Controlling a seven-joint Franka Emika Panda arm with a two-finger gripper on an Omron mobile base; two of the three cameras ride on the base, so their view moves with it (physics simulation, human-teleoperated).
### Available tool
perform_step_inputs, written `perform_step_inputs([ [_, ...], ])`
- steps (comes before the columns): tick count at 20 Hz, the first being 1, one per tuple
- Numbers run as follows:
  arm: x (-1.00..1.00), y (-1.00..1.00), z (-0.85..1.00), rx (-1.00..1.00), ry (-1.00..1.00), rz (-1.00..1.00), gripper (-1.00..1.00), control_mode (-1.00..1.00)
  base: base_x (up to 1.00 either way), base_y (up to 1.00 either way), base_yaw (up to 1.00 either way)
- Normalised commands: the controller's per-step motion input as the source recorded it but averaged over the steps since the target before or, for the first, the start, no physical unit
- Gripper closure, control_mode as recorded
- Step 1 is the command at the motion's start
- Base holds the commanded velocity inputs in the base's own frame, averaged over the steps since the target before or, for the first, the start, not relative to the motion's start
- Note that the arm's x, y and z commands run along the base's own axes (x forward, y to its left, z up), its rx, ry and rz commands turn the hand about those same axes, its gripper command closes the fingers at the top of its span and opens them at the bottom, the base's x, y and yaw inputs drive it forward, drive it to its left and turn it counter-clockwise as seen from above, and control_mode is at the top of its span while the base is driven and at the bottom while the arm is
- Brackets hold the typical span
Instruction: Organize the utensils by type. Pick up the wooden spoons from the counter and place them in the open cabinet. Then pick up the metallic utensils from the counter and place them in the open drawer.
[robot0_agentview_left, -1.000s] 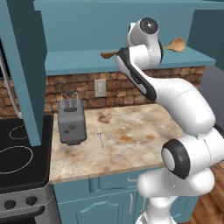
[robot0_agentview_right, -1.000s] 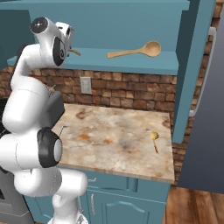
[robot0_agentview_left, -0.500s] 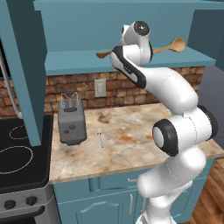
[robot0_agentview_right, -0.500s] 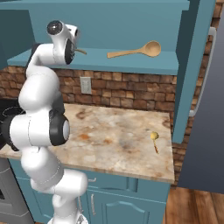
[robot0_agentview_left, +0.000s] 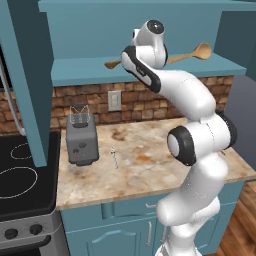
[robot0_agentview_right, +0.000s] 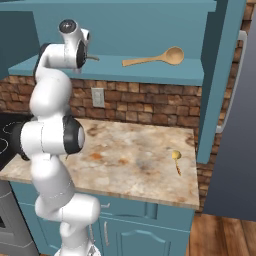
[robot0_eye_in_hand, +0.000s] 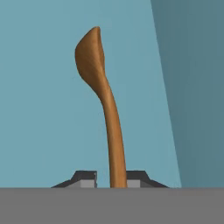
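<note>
**Spoon in claw at cabinet shelf**

L→R, left base view: stove (robot0_agentview_left: 20, 180) at 8 o'clock, toaster (robot0_agentview_left: 81, 138) on the counter (robot0_agentview_left: 150, 170) w/ nothing in its slots, thin metallic utensil (robot0_agentview_left: 114, 156) lying on the counter just right of the toaster. Gripper (robot0_agentview_left: 131, 60) is up at shelf height of the open cabinet (robot0_agentview_left: 80, 67), approx 12 o'clock. Small wooden spoon (robot0_agentview_left: 113, 64) sticks out toward 9 o'clock from the claw.

Hand view: gripper (robot0_eye_in_hand: 111, 180) open around the small wooden spoon (robot0_eye_in_hand: 103, 100) handle, left finger clear of it, bowl pointing to 12 against the teal cabinet interior.

Cabinet contents: large wooden spoon (robot0_agentview_right: 156, 57) lying flat on the shelf, right of the arm, bowl toward 3 o'clock.

Right base view: yellow-ended utensil (robot0_agentview_right: 176, 160) on the counter at 4 o'clock, near the right edge, well apart from the arm.
</note>
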Motion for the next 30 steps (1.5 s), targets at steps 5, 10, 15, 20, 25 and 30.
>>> perform_step_inputs([
  [5, 0.74, 0.04, -0.22, 0.00, -0.02, 0.04, 1.00, -1.00, 0.00, 0.00, 0.00],
  [10, 0.74, 0.11, -0.43, 0.00, -0.10, 0.02, 1.00, -1.00, 0.00, 0.00, 0.00],
  [15, 0.19, 0.12, -0.50, 0.00, -0.17, 0.00, -1.00, -1.00, 0.00, 0.00, 0.00],
  [20, 0.06, 0.01, -0.54, 0.00, -0.14, 0.00, -1.00, -1.00, 0.00, 0.00, 0.00],
  [25, 0.00, -0.05, -0.27, -0.04, 0.02, 0.03, -1.00, -1.00, 0.00, 0.00, 0.00],
  [30, -0.05, -0.28, -0.10, -0.09, 0.04, 0.05, -1.00, -1.00, 0.00, 0.00, 0.00],
])
